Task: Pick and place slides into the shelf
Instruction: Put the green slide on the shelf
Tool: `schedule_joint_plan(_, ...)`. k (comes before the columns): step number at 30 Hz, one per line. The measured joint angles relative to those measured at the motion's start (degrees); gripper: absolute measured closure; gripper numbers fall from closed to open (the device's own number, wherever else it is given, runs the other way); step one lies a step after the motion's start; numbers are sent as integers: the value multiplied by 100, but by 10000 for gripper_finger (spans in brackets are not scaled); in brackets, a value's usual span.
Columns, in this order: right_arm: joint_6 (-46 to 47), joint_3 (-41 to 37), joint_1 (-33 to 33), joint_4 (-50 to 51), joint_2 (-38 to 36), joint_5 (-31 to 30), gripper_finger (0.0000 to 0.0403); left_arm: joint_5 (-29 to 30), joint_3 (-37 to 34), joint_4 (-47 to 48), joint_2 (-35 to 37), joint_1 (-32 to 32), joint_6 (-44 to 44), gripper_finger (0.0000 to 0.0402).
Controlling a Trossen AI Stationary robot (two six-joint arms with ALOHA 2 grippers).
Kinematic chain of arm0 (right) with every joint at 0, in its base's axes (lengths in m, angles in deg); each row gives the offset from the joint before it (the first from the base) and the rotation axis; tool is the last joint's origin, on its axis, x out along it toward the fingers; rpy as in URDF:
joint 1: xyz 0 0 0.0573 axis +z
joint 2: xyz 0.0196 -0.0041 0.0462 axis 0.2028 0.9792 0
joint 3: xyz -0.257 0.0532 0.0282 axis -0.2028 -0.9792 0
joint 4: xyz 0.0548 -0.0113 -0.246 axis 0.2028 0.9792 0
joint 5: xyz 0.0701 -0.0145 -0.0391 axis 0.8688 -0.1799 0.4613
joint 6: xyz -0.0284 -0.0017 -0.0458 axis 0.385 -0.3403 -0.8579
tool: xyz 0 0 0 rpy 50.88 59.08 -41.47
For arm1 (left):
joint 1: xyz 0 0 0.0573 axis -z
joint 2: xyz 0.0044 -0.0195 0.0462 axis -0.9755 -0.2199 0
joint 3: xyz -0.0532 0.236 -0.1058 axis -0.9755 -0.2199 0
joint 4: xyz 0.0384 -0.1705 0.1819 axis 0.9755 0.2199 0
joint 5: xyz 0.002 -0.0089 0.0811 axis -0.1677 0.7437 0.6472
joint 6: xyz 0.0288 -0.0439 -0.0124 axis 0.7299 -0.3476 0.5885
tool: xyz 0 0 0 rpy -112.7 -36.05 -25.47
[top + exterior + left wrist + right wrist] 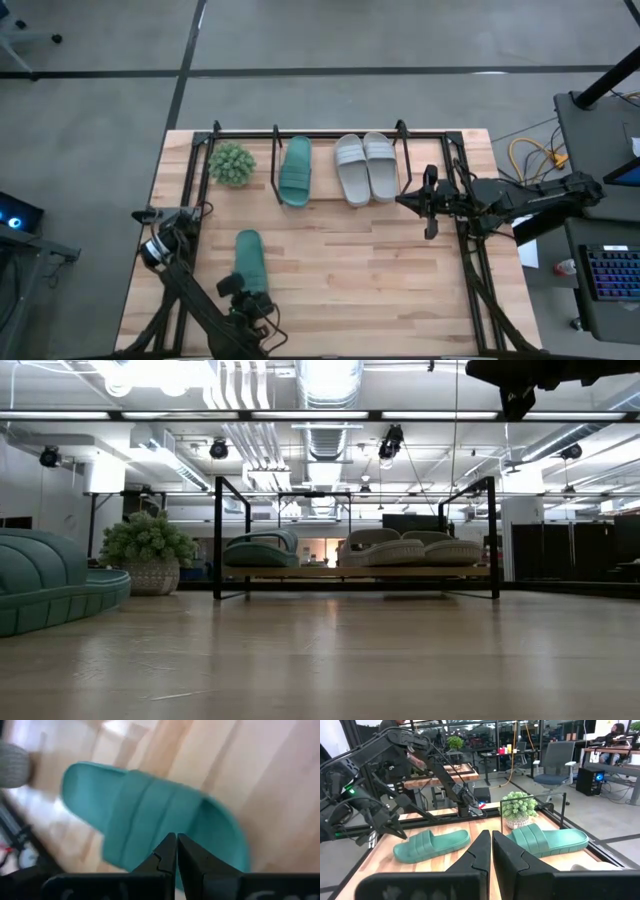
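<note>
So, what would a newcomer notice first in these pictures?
Probably the shelf at the table's far edge, already holding one teal slide and the pale pair, beside a small potted plant. Next, the other teal slide lying alone near the front, with the left pincer right beside it.

Shelf (330, 135) along the far edge is mostly full: teal slide (295, 170), two grey ones (365, 167), plant (231, 163) at its left end. Only a narrow gap between teal and grey. Worktop (380, 270) middle's wide open.
</note>
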Motion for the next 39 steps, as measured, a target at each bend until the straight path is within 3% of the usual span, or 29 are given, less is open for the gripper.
schedule_joint_plan(8, -12, -2, -1, 151, 0, -1, 394, 167, 183, -216, 219, -12, 483, 380)
schedule_joint_plan(18, -11, -2, -1, 333, 2, -2, 394, 387, 119, -361, 503, -16, 613, 197)
schedule_joint_plan(22, -12, -2, -2, 491, 0, -2, 394, 388, 118, -738, 503, -64, 604, 154)
schedule_joint_plan(30, -12, 0, -2, 527, 0, -2, 394, -255, -34, -441, 442, -291, 484, 148)
schedule_joint_plan(39, -12, -2, -1, 573, 0, -2, 394, 98, -66, 101, 117, -282, 495, 176)
